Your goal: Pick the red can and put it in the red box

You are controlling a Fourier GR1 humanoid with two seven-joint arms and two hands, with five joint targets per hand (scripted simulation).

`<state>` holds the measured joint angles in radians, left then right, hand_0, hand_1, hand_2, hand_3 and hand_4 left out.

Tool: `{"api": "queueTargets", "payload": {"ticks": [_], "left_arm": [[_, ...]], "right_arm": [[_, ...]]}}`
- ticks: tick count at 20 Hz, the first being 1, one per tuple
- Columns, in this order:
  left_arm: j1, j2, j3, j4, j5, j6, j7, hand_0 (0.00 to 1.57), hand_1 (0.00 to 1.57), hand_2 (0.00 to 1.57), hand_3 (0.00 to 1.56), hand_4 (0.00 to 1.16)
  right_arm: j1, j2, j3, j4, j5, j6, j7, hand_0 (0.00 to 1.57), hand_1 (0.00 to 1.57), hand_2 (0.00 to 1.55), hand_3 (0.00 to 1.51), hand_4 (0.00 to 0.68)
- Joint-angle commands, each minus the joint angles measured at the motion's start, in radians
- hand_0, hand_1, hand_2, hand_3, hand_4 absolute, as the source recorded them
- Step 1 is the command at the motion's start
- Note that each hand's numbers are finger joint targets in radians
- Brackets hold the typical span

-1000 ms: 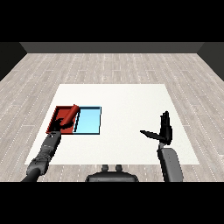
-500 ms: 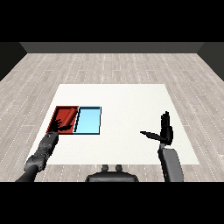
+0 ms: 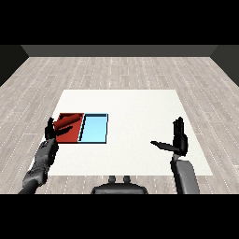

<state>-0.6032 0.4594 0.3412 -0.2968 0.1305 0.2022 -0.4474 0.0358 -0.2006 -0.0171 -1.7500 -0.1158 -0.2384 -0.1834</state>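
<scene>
The red tray (image 3: 71, 137) lies at the table's left, with the light blue tray (image 3: 95, 130) touching its right side. A brighter red shape, the red can (image 3: 68, 122), lies tilted inside the red tray; its outline is hard to separate from the tray. My left hand (image 3: 49, 133) is at the tray's left edge, fingers straight and pointing up, holding nothing. My right hand (image 3: 179, 141) is raised over the table's right side, far from the trays, open with the thumb stretched to the left.
The white table (image 3: 135, 112) ends just left of the red tray and just in front of both hands. Grey wooden floor (image 3: 121, 70) surrounds it.
My left hand, earlier over the red tray with the red can, has let go and pulled back to the left. The can stays in the tray. The right hand has moved slightly to the right.
</scene>
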Motion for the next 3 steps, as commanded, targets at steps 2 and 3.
{"api": "queueTargets", "payload": {"ticks": [2, 3], "left_arm": [[-0.034, -0.082, 0.058, -0.207, 0.109, -0.199, -0.247, 0.00, 0.00, 0.00, 0.00, 0.00], [-0.023, -0.100, 0.049, -0.238, 0.113, -0.215, -0.260, 0.00, 0.00, 0.00, 0.00, 0.00]], "right_arm": [[-0.003, 0.013, 0.045, -0.059, -0.031, 0.044, 0.014, 0.00, 0.00, 0.00, 0.00, 0.000], [0.017, 0.013, 0.055, -0.060, -0.047, 0.074, -0.006, 0.00, 0.00, 0.00, 0.00, 0.000]]}}
